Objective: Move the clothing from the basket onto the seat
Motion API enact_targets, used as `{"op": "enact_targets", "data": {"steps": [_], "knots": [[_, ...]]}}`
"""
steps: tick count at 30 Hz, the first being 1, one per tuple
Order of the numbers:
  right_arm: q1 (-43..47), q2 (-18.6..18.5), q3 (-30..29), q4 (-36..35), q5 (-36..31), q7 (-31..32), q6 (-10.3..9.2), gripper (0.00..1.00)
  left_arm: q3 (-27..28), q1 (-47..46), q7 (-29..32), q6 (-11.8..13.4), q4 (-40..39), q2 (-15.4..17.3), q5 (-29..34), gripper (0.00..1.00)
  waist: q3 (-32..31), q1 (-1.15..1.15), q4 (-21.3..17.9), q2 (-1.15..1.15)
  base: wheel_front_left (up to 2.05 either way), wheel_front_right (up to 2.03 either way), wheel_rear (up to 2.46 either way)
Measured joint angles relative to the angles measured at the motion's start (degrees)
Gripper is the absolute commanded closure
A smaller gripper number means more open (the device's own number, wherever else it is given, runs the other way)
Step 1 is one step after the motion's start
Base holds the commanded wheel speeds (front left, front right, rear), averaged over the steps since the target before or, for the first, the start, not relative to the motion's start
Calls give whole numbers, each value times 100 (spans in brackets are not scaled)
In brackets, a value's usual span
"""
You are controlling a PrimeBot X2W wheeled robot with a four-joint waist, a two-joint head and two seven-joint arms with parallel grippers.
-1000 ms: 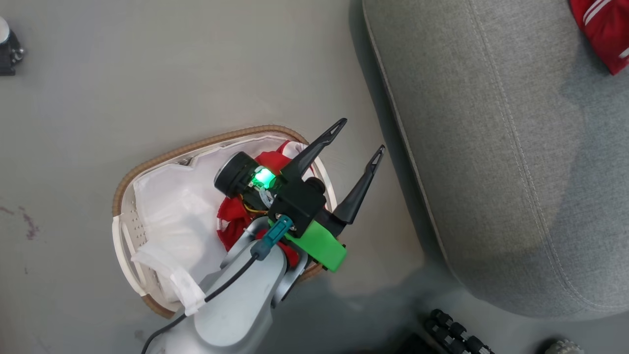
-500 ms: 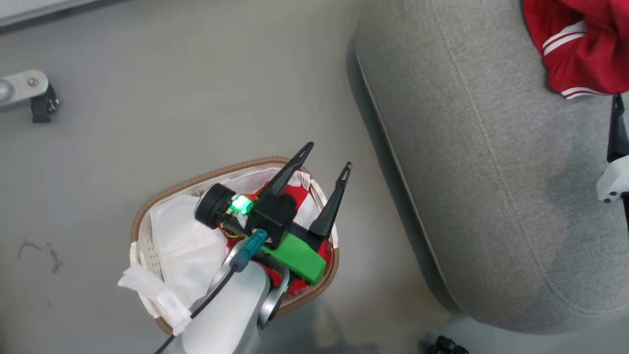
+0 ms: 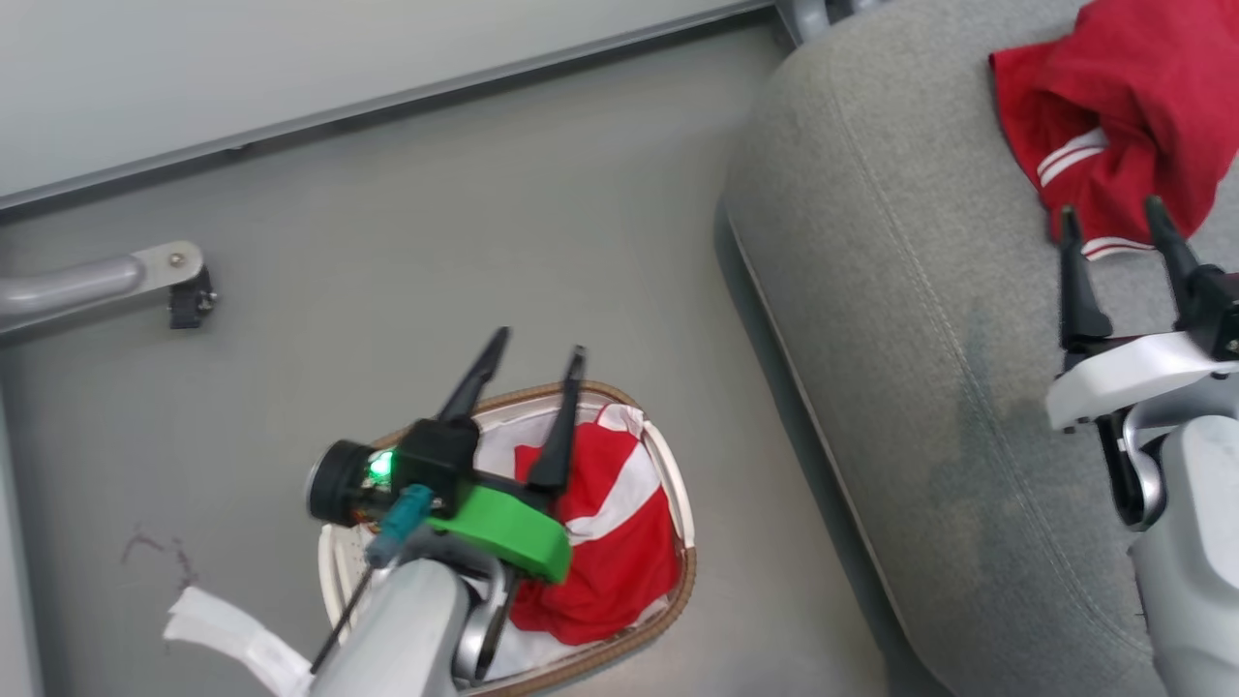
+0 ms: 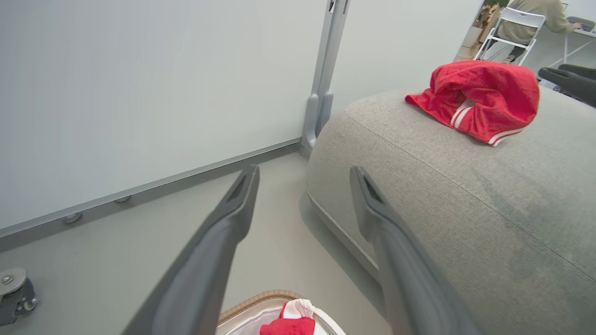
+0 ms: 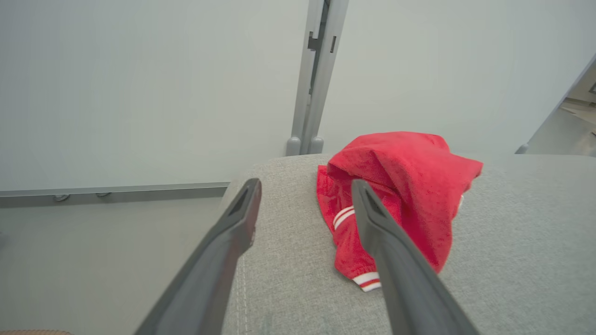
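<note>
The basket (image 3: pixel 688 571) stands on the floor, its brown rim (image 4: pixel 260 300) low in the left wrist view. Red clothing with broad white stripes (image 3: pixel 610 542) lies in its right half, with a scrap (image 4: pixel 288 325) showing in the left wrist view. My left gripper (image 3: pixel 540 344) hangs open and empty over the basket's far left part, also seen from the wrist (image 4: pixel 305 172). A second red garment (image 3: pixel 1123 126) lies on the grey seat (image 3: pixel 920 290). My right gripper (image 3: pixel 1110 210) is open just short of it, fingers pointing at its cuff (image 5: pixel 368 281).
A pale partition wall with a metal post (image 5: pixel 312 93) runs behind the seat and floor. A metal leg with a caster (image 3: pixel 184 290) sits left of the basket. A strip of white liner (image 3: pixel 232 634) hangs outside the basket. A person sits on a chair (image 4: pixel 517 18) far off.
The head camera has swung, shifting the whole picture. My right gripper has come into view by the garment on the seat. My left gripper now sits over the basket's left side, baring the red clothing.
</note>
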Motion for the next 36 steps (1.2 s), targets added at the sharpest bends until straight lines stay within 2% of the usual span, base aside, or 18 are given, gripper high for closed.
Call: {"op": "enact_targets", "data": {"steps": [2, 14, 24, 36], "knots": [[23, 53, 158, -77, 31, -1, 0, 0, 252, 59, 0, 66, 26, 7, -22, 0, -81, 0, 103, 0, 0, 0, 0], [385, 458, 642, -37, -48, -1, 0, 0, 1484, 438, 0, 64, 359, 8, 337, 0, -528, 0, 770, 0, 0, 0, 0], [1031, 748, 740, -36, -120, -1, 0, 0, 1870, 924, 0, 71, 557, 9, 369, 0, -1002, 0, 1070, 0, 0, 0, 0], [1753, 882, 831, -41, -49, -1, 0, 0, 1982, 1692, 0, 138, 542, 8, 124, 0, -1571, 0, 1145, 0, 0, 0, 0]]}}
